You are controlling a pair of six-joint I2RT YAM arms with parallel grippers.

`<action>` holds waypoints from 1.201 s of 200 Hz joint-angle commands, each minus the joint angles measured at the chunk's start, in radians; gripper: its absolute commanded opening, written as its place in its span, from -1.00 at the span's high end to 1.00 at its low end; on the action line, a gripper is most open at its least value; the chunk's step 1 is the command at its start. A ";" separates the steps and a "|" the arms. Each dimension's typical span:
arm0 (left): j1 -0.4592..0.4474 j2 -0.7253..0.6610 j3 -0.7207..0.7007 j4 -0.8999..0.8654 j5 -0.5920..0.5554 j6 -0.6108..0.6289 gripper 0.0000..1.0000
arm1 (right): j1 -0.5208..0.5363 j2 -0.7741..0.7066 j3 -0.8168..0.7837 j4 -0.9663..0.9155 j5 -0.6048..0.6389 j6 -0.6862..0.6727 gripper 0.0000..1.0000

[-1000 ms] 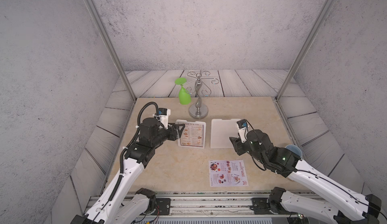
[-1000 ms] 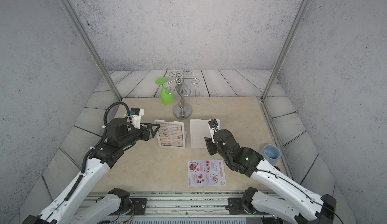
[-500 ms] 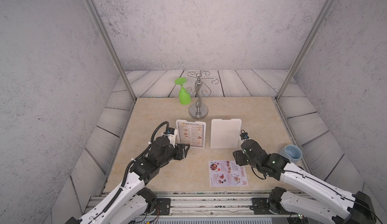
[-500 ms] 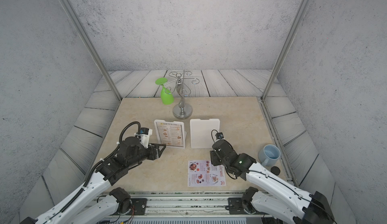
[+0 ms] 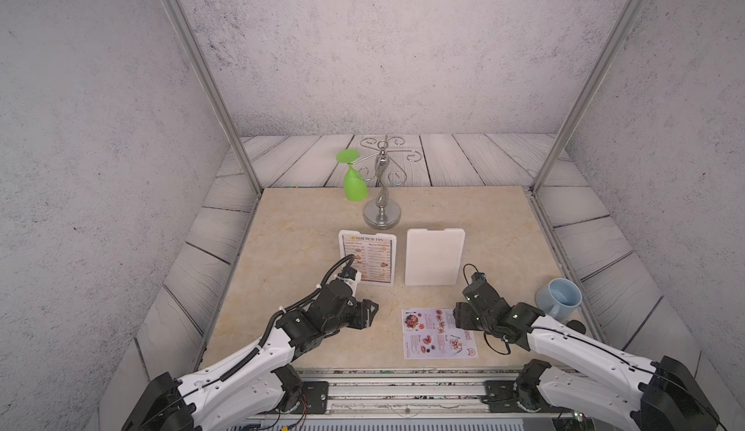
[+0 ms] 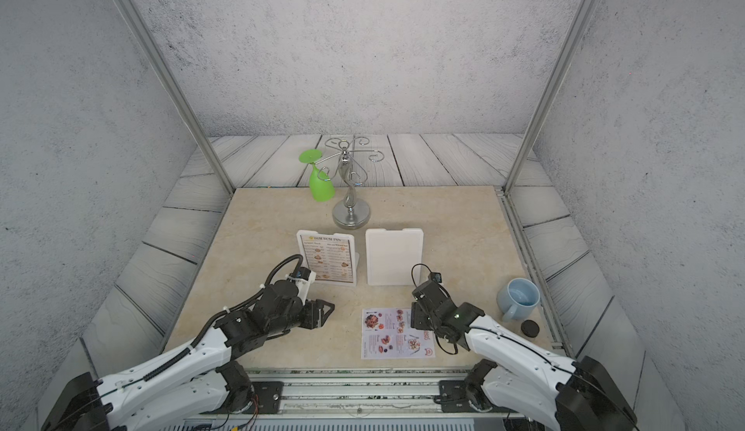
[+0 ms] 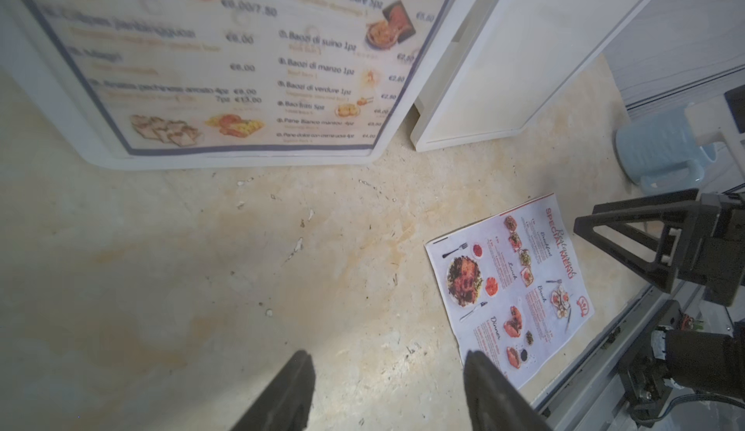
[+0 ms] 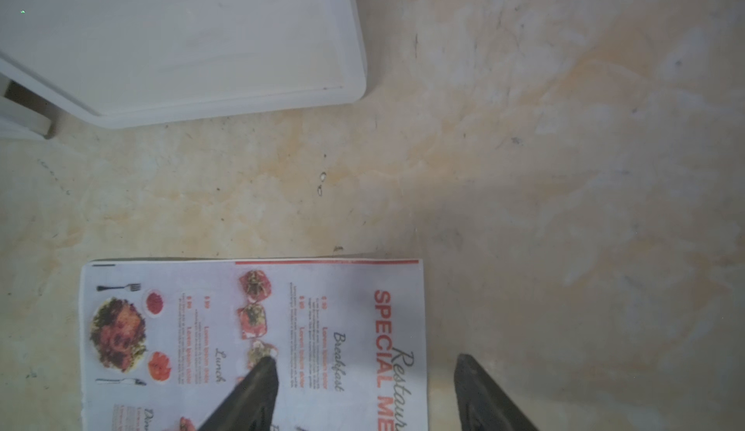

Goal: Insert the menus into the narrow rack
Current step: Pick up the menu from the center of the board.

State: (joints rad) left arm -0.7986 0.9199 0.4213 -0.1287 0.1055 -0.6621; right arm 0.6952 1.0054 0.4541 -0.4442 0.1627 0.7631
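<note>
The "DIM SUM INN" menu (image 5: 369, 257) (image 6: 328, 259) (image 7: 225, 66) stands upright in a white rack (image 5: 343, 243). Beside it a second white rack (image 5: 434, 256) (image 6: 394, 256) (image 8: 181, 38) stands bare. The lilac "SPECIAL MENU" sheet (image 5: 427, 334) (image 6: 387, 334) (image 7: 510, 292) (image 8: 250, 320) lies flat near the table's front edge. My right gripper (image 5: 457, 317) (image 6: 415, 317) (image 8: 365, 362) is open and low over the sheet's title edge, one finger over the print, the other over bare table. My left gripper (image 5: 369, 314) (image 6: 324, 314) (image 7: 387, 358) is open over bare table, left of the flat sheet.
A blue mug (image 5: 560, 298) (image 6: 518, 298) and a small black disc (image 6: 529, 328) sit at the right edge. A silver hook stand (image 5: 381, 211) with a hanging green glass (image 5: 354, 181) is behind the racks. A metal rail (image 5: 403, 384) runs along the table's front.
Both arms have drawn back toward the front and come down. The left gripper left the DIM SUM INN menu's side. The right gripper moved from the bare rack to the flat sheet, opening wider.
</note>
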 commanded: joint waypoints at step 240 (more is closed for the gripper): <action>-0.143 0.231 0.023 0.192 0.061 -0.031 -0.19 | -0.026 -0.079 -0.154 0.160 -0.337 0.133 -0.37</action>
State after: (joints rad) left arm -0.9260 1.1152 0.4164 0.0135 0.1333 -0.6964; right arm 0.6701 0.9066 0.3061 -0.3016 -0.1276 0.8829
